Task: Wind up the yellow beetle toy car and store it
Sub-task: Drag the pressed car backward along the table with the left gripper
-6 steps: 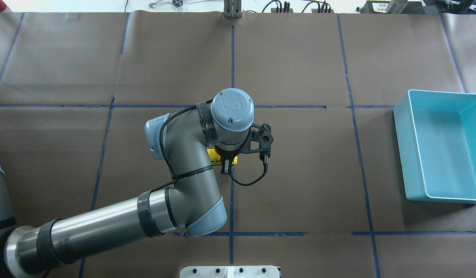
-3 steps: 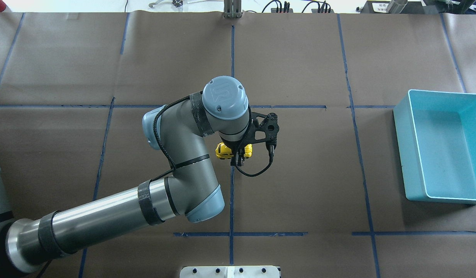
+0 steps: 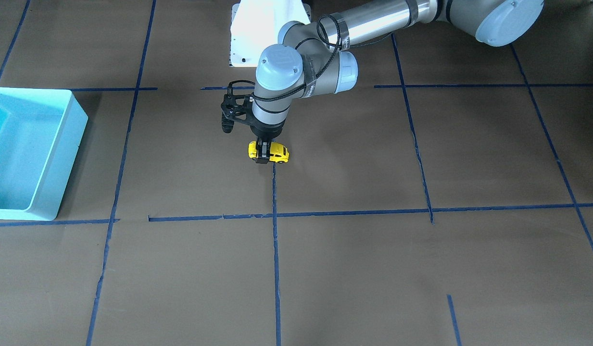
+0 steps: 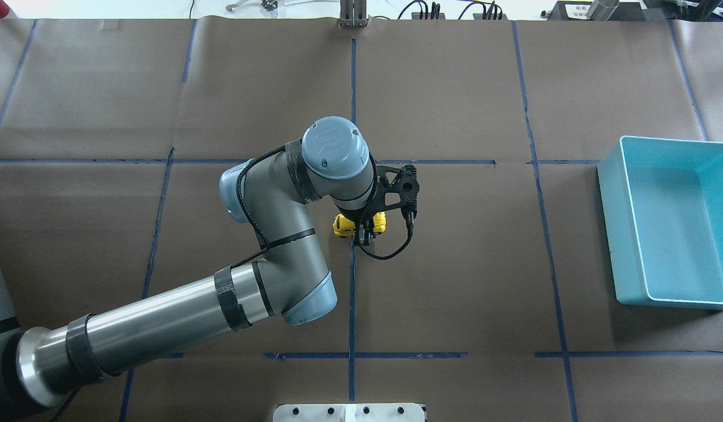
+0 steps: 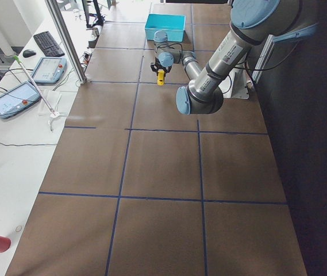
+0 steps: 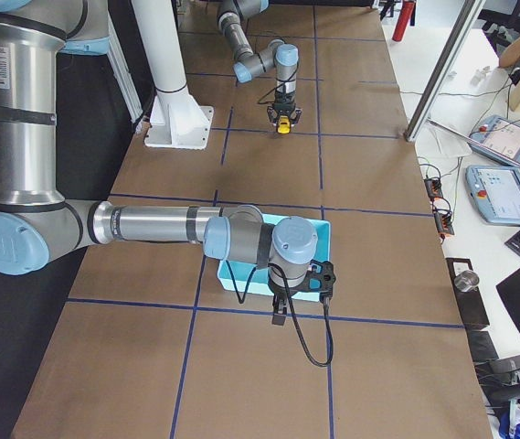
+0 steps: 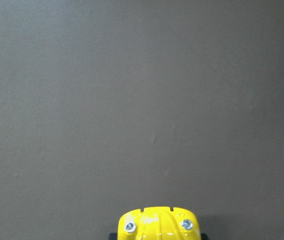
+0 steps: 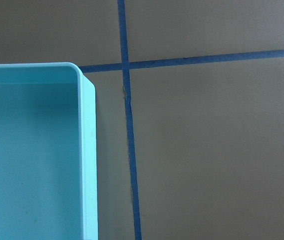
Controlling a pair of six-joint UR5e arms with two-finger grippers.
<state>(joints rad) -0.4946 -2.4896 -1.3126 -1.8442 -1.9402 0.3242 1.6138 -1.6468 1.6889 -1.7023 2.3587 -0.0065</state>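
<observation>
The left end effector (image 3: 263,158) pinches the yellow beetle toy car (image 3: 278,153), partly hidden.

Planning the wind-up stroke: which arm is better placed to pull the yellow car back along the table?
Left: the left claw is shut on the yellow beetle toy car mid-table; the right claw hangs beside the light blue bin, far off.

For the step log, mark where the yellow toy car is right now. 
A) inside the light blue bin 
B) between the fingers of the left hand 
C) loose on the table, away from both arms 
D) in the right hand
B: the left hand is closed on the yellow toy car near the table's middle, and the light blue bin shows no car in it.
</observation>
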